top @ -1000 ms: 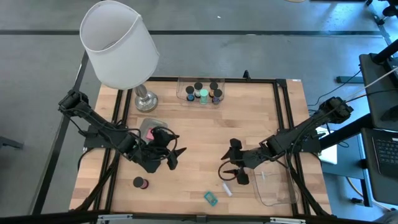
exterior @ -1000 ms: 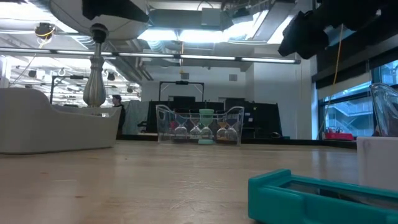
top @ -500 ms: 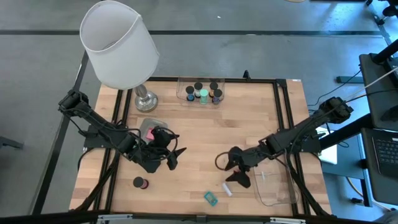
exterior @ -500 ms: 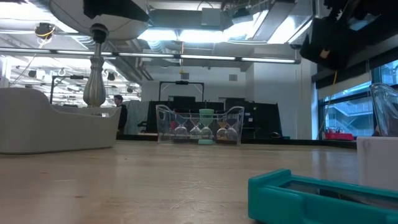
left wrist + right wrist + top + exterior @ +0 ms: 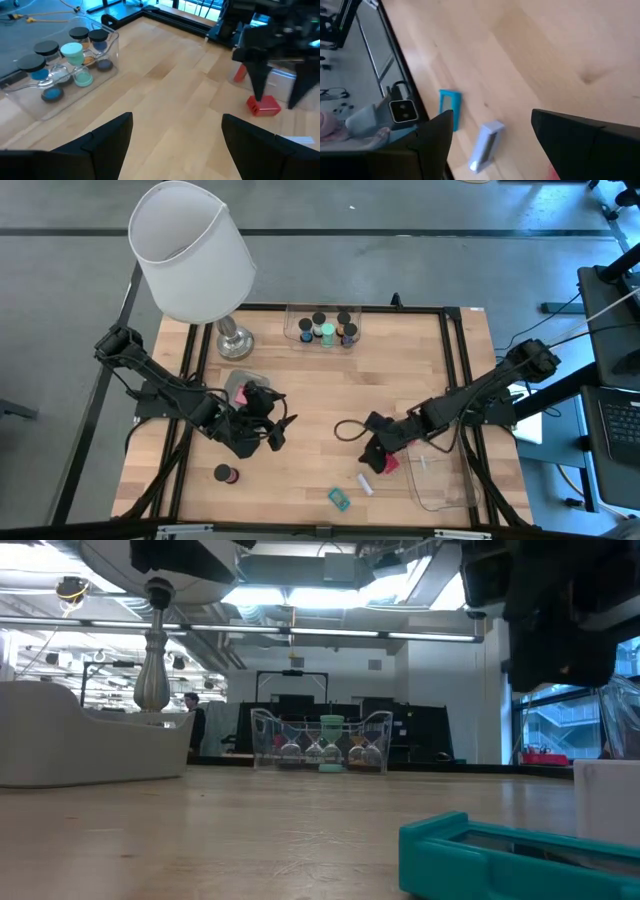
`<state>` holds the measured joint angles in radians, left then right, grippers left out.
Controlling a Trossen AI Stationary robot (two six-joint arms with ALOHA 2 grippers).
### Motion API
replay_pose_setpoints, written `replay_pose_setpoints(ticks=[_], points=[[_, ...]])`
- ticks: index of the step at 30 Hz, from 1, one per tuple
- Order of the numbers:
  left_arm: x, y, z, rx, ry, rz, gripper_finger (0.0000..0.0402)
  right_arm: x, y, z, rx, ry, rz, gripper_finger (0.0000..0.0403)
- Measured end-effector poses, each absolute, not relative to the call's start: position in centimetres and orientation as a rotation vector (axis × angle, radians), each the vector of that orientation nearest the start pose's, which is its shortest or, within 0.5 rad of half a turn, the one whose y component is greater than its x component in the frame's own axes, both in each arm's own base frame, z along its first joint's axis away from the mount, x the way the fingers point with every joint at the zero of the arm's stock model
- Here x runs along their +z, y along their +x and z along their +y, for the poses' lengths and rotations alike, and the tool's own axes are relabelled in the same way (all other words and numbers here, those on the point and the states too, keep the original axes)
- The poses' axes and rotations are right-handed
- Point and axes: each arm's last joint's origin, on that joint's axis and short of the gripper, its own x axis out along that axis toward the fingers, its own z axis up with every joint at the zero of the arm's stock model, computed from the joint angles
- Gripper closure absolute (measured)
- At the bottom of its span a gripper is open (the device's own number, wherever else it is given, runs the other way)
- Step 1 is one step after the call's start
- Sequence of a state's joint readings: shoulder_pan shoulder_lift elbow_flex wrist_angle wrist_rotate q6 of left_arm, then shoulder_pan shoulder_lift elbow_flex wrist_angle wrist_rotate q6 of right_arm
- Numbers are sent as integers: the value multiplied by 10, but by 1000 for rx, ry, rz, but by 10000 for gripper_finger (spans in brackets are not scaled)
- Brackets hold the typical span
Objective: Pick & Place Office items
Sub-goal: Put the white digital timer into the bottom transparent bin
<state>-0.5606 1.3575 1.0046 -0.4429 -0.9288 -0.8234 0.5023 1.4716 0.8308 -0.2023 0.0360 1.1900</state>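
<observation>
My right gripper (image 5: 380, 463) is open and low over a red block (image 5: 389, 466) near the table's near right. In the left wrist view its fingers (image 5: 257, 80) stand near that block (image 5: 263, 105); touch does not show. A white stick (image 5: 366, 483) and a teal clip (image 5: 339, 498) lie just nearer; both lie ahead of my right gripper (image 5: 490, 120), the stick (image 5: 486, 145) and the clip (image 5: 450, 107). A dark cylinder (image 5: 226, 474) lies near left. My left gripper (image 5: 278, 432) waits open at mid-left.
A clear tray (image 5: 322, 328) at the far edge holds several sand timers, most with dark caps. A second clear tray (image 5: 446, 482) sits right of the red block, a third (image 5: 240, 390) with pink pieces by the left arm. The white-shaded lamp (image 5: 195, 250) stands far left.
My right gripper has turned about its wrist and come down over the red block, which now shows beside its fingers. The left arm and the pieces on the table have kept still.
</observation>
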Motion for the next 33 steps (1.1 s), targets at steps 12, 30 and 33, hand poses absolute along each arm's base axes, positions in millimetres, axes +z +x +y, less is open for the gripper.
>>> replay_pose_setpoints(ticks=[12, 30, 33], points=[[270, 243, -125, 571, -214, 409, 98, 189, 305, 174, -289, 541, 1318, 131], [259, 246, -128, 577, -171, 457, 98, 161, 332, 210, -372, 610, 1420, 131], [256, 248, -128, 575, -155, 469, 98, 159, 331, 214, -369, 598, 1417, 131]])
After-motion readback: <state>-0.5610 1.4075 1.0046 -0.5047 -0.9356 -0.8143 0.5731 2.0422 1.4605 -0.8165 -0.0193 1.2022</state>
